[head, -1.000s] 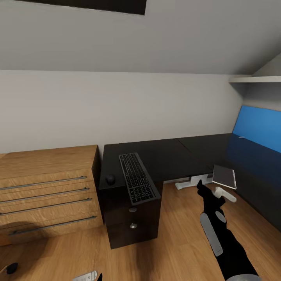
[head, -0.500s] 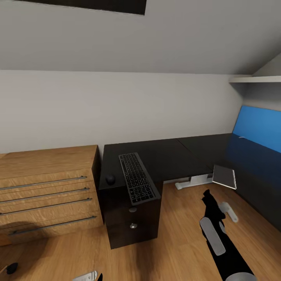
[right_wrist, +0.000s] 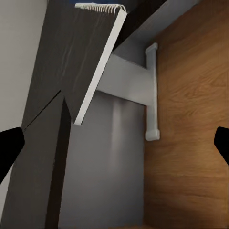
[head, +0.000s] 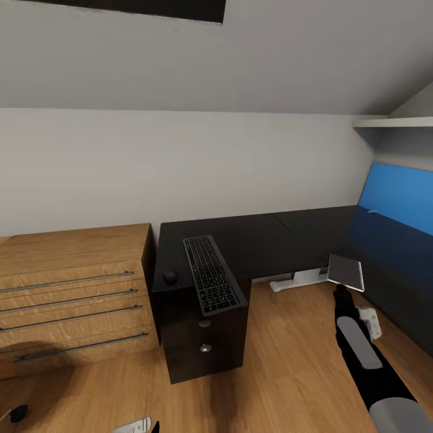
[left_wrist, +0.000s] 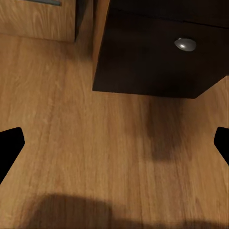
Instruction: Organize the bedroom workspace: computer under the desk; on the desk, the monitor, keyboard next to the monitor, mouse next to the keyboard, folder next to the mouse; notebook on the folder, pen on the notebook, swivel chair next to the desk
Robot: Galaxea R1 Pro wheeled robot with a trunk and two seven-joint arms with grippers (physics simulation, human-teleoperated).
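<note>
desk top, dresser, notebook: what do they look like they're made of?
Desk: glossy black top, probably laminate; it mirrors the blue panel.
Dresser: light wood with visible grain, metal-looking bar handles.
Notebook: grey matte cover, likely card or plastic; wire spiral binding visible at its edge.

Keyboard (head: pixel 210 273) and mouse (head: pixel 170 276) lie side by side on the desk (head: pixel 264 240) over the drawer unit; notebook (head: pixel 346 272) overhangs the desk's inner edge, right arm (head: pixel 367 355) just below it; wooden dresser (head: pixel 72 288) left.
</note>
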